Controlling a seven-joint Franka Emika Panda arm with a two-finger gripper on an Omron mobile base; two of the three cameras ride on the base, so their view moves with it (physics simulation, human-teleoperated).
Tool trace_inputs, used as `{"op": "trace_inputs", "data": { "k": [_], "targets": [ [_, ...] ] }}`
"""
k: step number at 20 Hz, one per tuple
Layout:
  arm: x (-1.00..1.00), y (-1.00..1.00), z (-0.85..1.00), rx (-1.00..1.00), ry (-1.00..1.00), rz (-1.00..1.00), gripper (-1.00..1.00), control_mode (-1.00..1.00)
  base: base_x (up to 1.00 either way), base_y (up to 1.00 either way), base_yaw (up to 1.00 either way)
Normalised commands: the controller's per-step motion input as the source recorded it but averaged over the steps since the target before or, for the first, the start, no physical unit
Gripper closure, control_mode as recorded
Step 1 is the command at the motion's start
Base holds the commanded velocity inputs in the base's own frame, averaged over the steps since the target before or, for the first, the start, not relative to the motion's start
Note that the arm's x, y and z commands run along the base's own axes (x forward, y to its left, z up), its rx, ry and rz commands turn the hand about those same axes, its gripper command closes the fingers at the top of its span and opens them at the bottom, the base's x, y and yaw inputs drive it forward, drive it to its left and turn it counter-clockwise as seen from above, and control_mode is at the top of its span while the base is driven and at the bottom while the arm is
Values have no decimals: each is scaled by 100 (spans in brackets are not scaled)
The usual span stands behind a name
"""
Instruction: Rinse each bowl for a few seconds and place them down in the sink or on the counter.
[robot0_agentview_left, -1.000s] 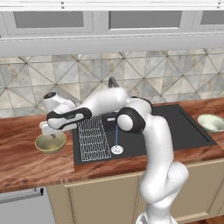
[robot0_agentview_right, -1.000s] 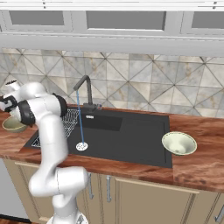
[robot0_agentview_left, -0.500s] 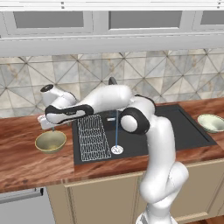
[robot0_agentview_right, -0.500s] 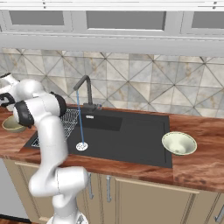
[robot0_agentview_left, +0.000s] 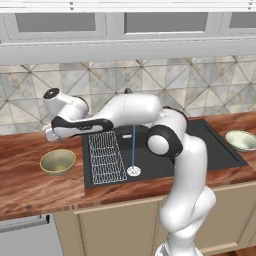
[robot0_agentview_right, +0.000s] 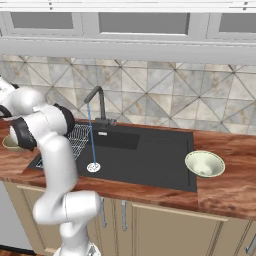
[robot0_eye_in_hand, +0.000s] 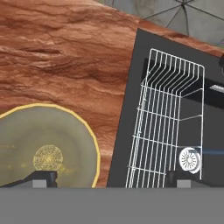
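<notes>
I'm hovering the fingers (robot0_eye_in_hand: 109, 177) wide open and empty above the olive bowl (robot0_agentview_left: 58, 161), sitting on the surface (robot0_agentview_left: 30, 185) beside the sink's (robot0_agentview_left: 200, 155) left edge. The water is running, and next I'd keep rising and backing away from that bowl.

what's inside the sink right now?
In the sink: a white wire rack at its left end, the round drain, and a thin water stream falling onto it. No bowl. The arm hides part of the basin.

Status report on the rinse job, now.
Hand open, empty, above the counter left of the sink. Olive-yellow bowl sits on the counter below it; cream bowl on the right side. Faucet running. Nothing in the way.
</notes>
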Motion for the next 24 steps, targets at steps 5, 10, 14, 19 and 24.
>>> {"op": "trace_inputs", "data": {
  "k": [5,10,14,19,24],
  "targets": [
    [-26,-19,52,-2,-13,7,-100,-100,0,0,0],
    [-29,-19,54,-1,-13,8,-100,-100,0,0,0],
    [-40,-6,55,0,-11,5,-100,-100,0,0,0],
    [-47,-5,44,2,-14,0,-100,-100,0,0,0],
    [-48,-10,46,3,-13,0,-100,-100,0,0,0]
  ]
}}
